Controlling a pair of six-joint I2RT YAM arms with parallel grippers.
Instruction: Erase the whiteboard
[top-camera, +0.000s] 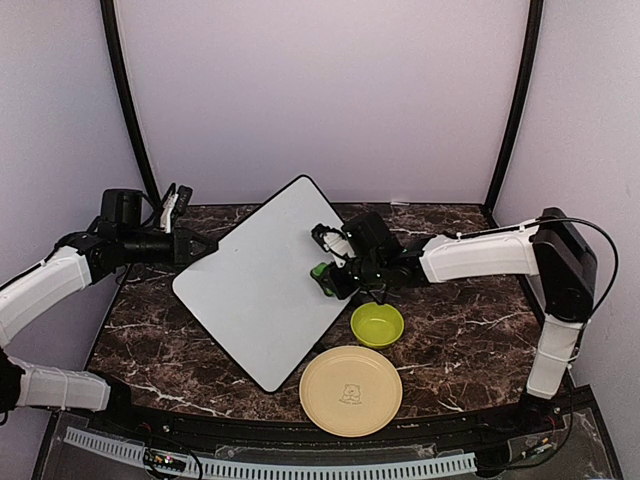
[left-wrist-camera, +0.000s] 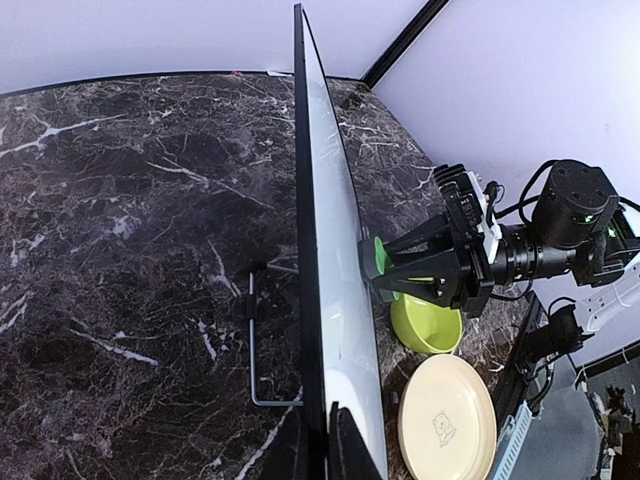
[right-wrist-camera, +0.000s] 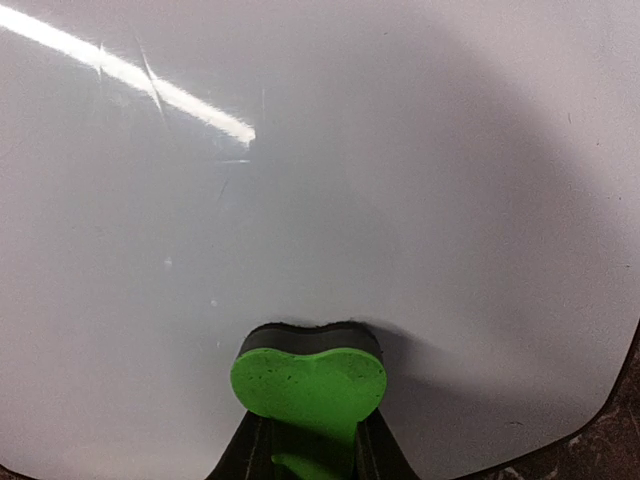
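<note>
**DESK:** Right gripper (top-camera: 330, 268) clamps a green eraser (right-wrist-camera: 310, 378), dark pad flat on the whiteboard (top-camera: 260, 290). Where does everything sit?

**PHOTOG:** Nearest is a beige plate (top-camera: 351, 390) by the near edge of the surface (top-camera: 450, 320), with a lime bowl (top-camera: 377, 325) just beyond it. Then comes the board, mid-surface, tipped up with its face turned to the right arm. Toward the far-left corner, the left gripper (left-wrist-camera: 322, 440) is closed on the board's black rim, steadying it.

**DESK:** What makes this wipe a good one?

**PHOTOG:** My read: press squarely so the pad lies flat, then sweep in overlapping passes out to the rim. The left arm should brace against the push so the board doesn't swing.

**DESK:** Does one view tell more than another?

**PHOTOG:** Only the left wrist shows the board edge-on, a wire stand (left-wrist-camera: 255, 340) behind it and the eraser meeting the face. Only the right wrist shows that face close: glare streaks, no marker lines I can make out.
</note>
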